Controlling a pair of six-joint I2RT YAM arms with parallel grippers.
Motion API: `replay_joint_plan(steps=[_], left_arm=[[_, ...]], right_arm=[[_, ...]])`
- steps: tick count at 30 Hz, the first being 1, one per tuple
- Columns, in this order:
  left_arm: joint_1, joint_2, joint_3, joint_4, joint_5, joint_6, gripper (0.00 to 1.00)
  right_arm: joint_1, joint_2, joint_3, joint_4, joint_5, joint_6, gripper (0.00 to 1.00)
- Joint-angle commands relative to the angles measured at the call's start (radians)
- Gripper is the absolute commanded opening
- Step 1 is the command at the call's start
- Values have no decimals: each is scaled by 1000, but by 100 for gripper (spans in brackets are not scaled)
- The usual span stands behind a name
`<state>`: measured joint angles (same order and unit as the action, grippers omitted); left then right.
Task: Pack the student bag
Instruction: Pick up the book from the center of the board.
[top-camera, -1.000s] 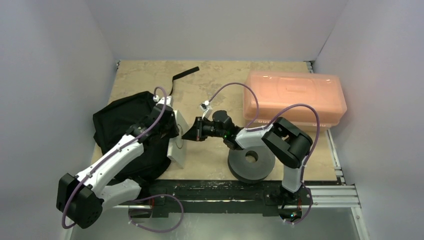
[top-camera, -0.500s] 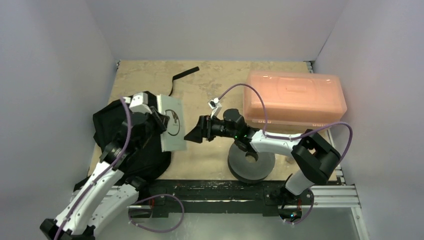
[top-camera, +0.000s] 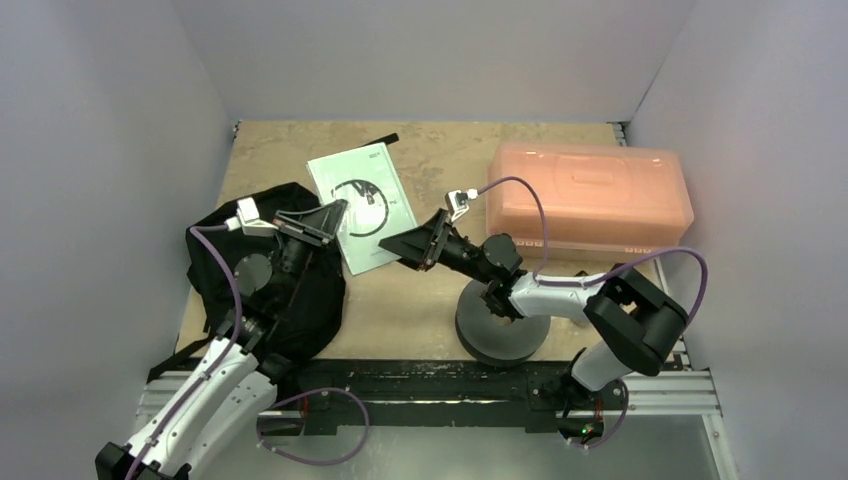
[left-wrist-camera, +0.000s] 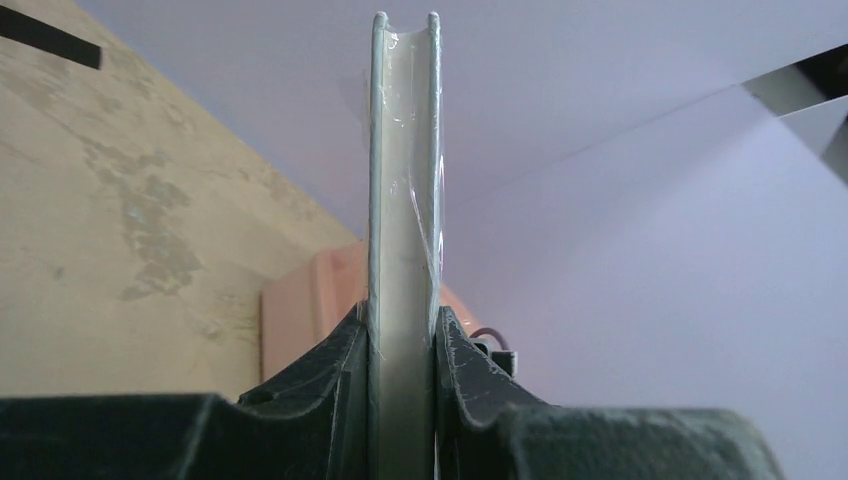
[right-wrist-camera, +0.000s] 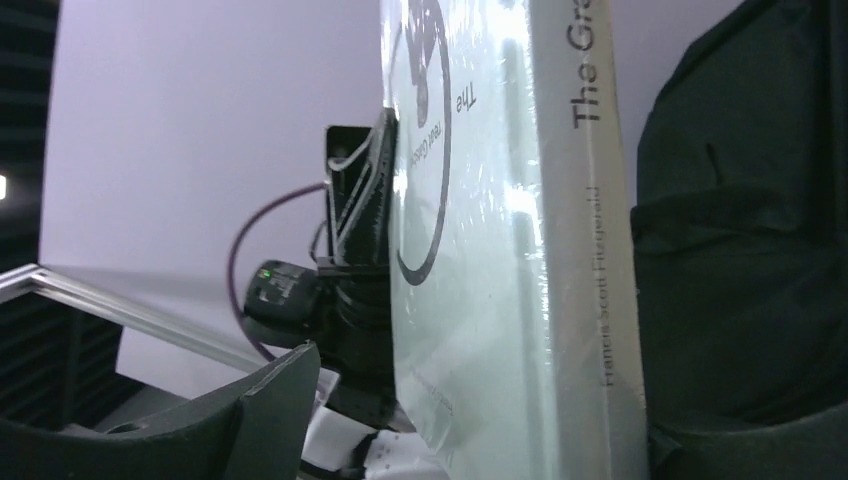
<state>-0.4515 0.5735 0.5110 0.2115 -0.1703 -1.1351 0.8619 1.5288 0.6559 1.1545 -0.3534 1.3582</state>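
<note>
clamping book (top-camera: 362, 205) in left jaws | title cut off | bag (top-camera: 322, 300) part-hidden

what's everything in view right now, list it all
table: 1, tan, under everything
student bag: 1, black, left side
book: 1, pale green with black print, raised just right of the student bag
lidded box: 1, translucent orange, far right
spool: 1, dark grey, near edge under the right arm
strap: 1, black, far edge behind the book
left gripper: 1, black, shut on the book's edge
right gripper: 1, black, open at the book's near corner
</note>
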Motion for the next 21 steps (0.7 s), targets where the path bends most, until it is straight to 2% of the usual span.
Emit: replay_joint_plan(steps=[1,4,8,12,13,14,16,17,18,19,21], left_arm=[[5,6,-71,503,35,-204,0],[4,51,-145,680,3,-229,0],[4,107,-185,843,2,-229,0],[4,122,-222,879,36,-206,0],[5,110,-231,826,55,-191,5],[4,86,-245,757,56,-185,21],[9,-3,-303,571,25,-200,61],[18,-70,-321,418,18,-208,74],[28,-136,-321,232,16,-206,83],[34,-209,-293,25,13,-178,87],[36,-327,-202,-348,-22,-48,89]], right_arm=[[4,-10,-16,259,138,177,74],[27,-22,-6,283,205,198,65],[49,-42,20,211,288,209,23],[48,-69,5,185,330,171,0],[47,-86,0,157,339,142,0],[44,-110,-1,103,336,99,0],[40,-166,33,-117,323,6,0],[37,-194,35,-160,324,-55,0],[28,-224,21,-180,329,-107,0],[19,-273,7,-204,345,-170,0],[-5,-346,43,-389,374,-342,0]])
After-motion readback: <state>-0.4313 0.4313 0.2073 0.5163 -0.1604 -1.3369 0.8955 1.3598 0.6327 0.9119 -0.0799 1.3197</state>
